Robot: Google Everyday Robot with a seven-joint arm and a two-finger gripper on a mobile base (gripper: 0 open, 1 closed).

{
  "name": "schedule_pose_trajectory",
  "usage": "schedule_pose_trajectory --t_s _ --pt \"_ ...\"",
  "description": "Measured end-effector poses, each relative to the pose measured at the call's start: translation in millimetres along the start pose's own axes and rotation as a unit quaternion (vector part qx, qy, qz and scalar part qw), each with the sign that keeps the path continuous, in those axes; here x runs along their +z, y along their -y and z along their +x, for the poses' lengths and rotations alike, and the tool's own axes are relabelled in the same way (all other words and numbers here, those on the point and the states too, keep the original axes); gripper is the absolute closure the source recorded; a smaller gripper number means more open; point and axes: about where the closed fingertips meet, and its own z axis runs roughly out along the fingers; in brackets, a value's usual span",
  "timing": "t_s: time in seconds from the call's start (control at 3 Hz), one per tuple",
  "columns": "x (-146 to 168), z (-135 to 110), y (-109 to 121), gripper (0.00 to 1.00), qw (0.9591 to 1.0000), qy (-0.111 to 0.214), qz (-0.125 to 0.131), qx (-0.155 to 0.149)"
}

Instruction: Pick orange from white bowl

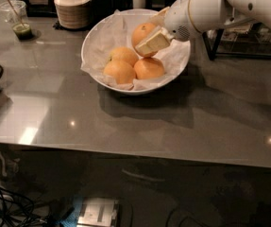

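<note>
arm: white, enters from upper right, slanting down to the left | wrist: thick white cylinder, dark vent on its side | gripper: upper middle of view, pointing down-left | fingers: beige, closed, against the side of an orange
</note>
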Motion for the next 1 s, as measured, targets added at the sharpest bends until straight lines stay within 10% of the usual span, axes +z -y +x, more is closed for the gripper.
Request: schedule_pose_trajectory --t_s 1.0 --pt "-63 -70 -36 1.0 0.9897 0.117 0.01 -0.082"
